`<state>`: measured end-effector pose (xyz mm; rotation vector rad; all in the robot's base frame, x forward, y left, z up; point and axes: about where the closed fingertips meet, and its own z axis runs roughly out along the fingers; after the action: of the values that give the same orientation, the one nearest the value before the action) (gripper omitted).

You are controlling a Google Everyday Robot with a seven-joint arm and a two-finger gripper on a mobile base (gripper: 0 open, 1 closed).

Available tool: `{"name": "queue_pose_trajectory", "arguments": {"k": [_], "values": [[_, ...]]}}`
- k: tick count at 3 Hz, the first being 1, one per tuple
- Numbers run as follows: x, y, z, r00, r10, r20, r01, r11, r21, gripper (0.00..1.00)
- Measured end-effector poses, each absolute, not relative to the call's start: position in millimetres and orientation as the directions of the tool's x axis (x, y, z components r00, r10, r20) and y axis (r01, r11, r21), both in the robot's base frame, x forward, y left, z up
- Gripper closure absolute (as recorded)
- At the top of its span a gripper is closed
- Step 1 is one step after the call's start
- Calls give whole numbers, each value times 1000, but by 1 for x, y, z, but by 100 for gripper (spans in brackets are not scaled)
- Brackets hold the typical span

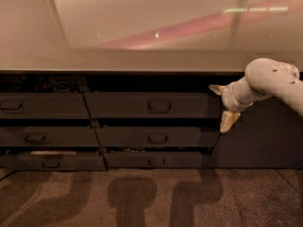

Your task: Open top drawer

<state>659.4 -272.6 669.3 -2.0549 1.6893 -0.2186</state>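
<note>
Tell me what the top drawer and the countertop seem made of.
Top drawer: probably matte painted wood or laminate; dark, no glare. Countertop: smooth, glossy, perhaps polished stone; it mirrors lights. The open hand is at the drawer's right end.
</note>
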Motion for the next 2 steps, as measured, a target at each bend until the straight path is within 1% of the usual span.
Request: {"name": "queue_pose_trajectory", "arguments": {"k": [1, 2], "values": [[661, -272, 665, 264, -930, -255, -891, -135, -433, 0], [668, -268, 681, 298, -907, -298, -884, -145, -444, 0]]}}
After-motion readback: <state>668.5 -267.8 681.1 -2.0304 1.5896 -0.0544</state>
